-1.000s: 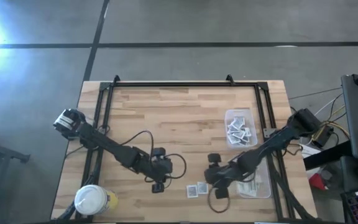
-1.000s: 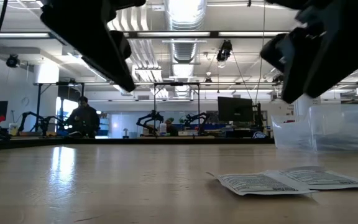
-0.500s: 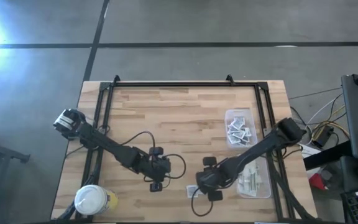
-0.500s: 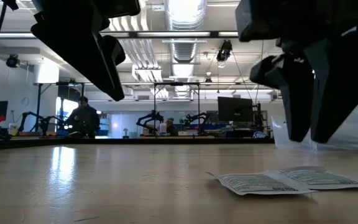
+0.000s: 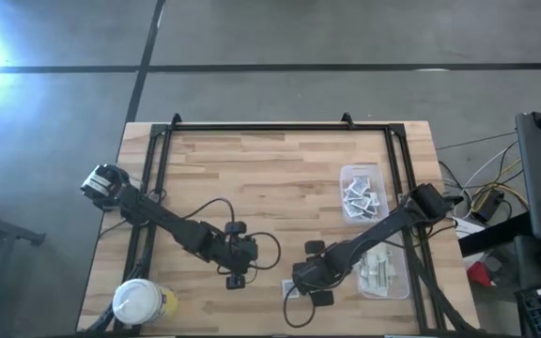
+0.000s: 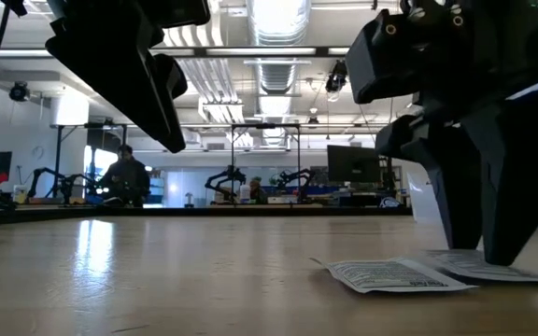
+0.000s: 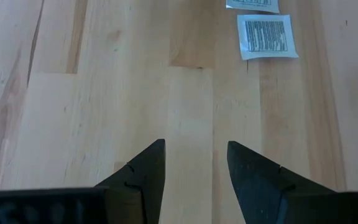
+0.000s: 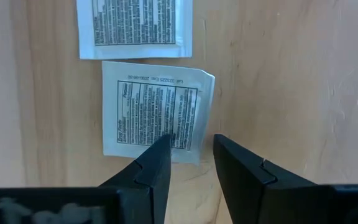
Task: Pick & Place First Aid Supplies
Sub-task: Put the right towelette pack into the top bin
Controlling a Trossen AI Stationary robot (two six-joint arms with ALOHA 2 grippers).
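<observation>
Two flat square white packets with dark print (image 8: 152, 117) lie on the light wooden surface (image 5: 270, 178); right gripper (image 8: 190, 152), jaws narrowly parted, straddles one packet's edge. Left gripper (image 7: 194, 162) hovers nearby, jaws apart, empty.

Second white packet (image 8: 133, 28) cut off by right wrist view's edge; nearer packet (image 8: 156, 109) partly covered by right gripper (image 8: 190, 148); packet print too small to read

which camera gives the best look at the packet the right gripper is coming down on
The right wrist view: the square white packet shows clearly, print visible, with the right gripper straddling its edge. The low view shows it edge-on; the high view hides it under the arm; the left wrist view catches one sliver.
</observation>
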